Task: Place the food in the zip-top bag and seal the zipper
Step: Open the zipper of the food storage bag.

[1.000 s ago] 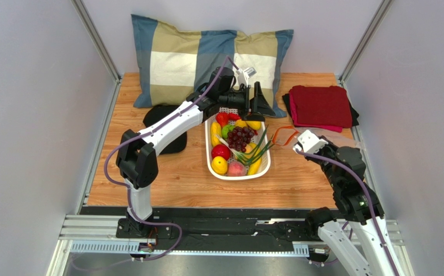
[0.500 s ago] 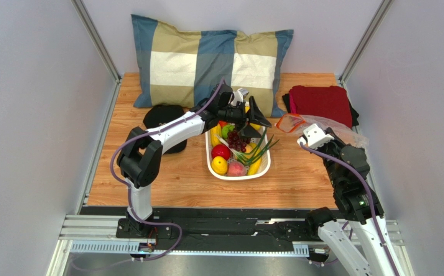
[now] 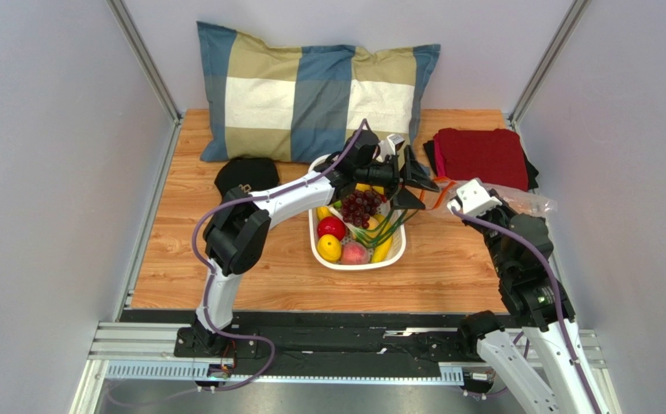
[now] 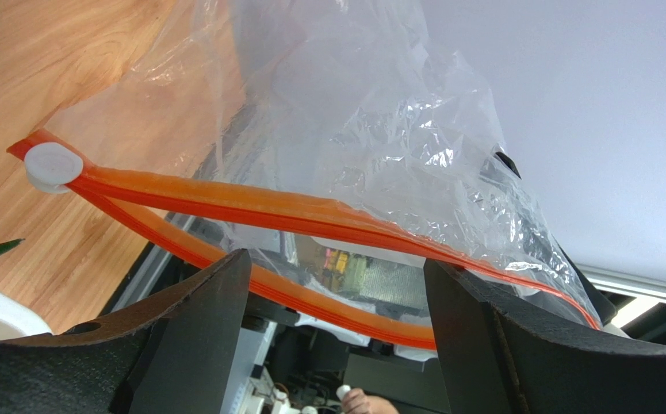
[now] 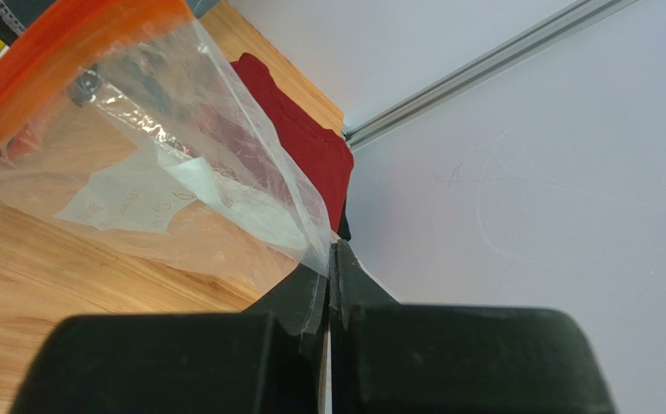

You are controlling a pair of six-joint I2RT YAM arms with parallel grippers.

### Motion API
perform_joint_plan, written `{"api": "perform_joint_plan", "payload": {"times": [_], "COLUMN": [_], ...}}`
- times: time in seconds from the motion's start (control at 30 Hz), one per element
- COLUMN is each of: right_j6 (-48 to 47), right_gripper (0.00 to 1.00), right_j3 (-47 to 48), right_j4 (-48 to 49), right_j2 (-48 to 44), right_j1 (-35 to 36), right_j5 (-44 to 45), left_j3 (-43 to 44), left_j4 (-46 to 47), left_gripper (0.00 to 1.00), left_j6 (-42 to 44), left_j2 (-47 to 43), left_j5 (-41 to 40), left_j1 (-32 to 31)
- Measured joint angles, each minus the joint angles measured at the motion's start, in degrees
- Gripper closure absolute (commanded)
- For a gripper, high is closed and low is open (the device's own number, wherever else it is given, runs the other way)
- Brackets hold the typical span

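You have a blue-and-tan checked pillow (image 3: 315, 90) against the back wall, a folded red cloth (image 3: 481, 158) at the far right of the wooden table (image 3: 259, 267), a black item (image 3: 243, 177) near the pillow's left corner, and a white perforated basket (image 3: 313, 235) mid-table

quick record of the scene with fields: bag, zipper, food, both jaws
bag: clear zip-top bag, mouth open
zipper: two orange strips apart, white slider at one end
food: all in the white basket, none in bag
left jaws: open, at the bag mouth
right jaws: shut on the bag's edge
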Motion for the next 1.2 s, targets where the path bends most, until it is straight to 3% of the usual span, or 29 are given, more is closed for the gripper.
{"api": "perform_joint_plan", "payload": {"times": [0.43, 0.73, 0.93, 1.03, 1.07, 1.13, 1.17, 1.2], "right_j6": [0.07, 0.37, 1.79, 3.13, 3.61, 4.39, 5.03, 5.44], "right_gripper": [1.0, 1.0, 1.0, 1.0, 0.97, 0.78, 0.48, 0.32], "right_j3": [-0.07, -0.11, -0.07, 0.37, 0.63, 1.42, 2.03, 2.91], "right_j4": [1.53, 2.6, 2.38, 0.87, 0.07, -2.14, -4.02, -6.71], "right_j2": [-0.2, 0.92, 1.11, 1.14, 1.09, 1.05, 0.98, 0.96], "right_j1": [0.0, 0.0, 0.0, 0.0, 0.0, 0.0, -0.02, -0.02], "right_j5": [0.96, 1.4, 0.85, 0.39, -0.02, -1.33, -2.34, -3.74], "left_j3": [-6.23, -5.44, -1.03, 0.52, 0.9, 1.09, 1.09, 1.09], "left_j4": [-0.81, -1.22, -0.57, 0.39, 0.74, 1.05, 1.09, 0.94], "left_gripper": [0.14, 0.16, 0.26, 0.47, 0.65, 0.81, 0.93, 0.99], "left_j6": [0.98, -0.33, -2.64, -3.58, -3.8, -4.04, -3.91, -3.65], "left_j2": [-3.63, -3.72, -1.27, 0.13, 0.63, 1.09, 1.22, 1.25], "left_j5": [-1.29, -1.27, -1.6, -1.75, -1.81, -1.99, -1.99, -2.05], "left_j1": [5.42, 2.47, -0.26, -1.36, -1.51, -1.6, -1.6, -1.49]}}
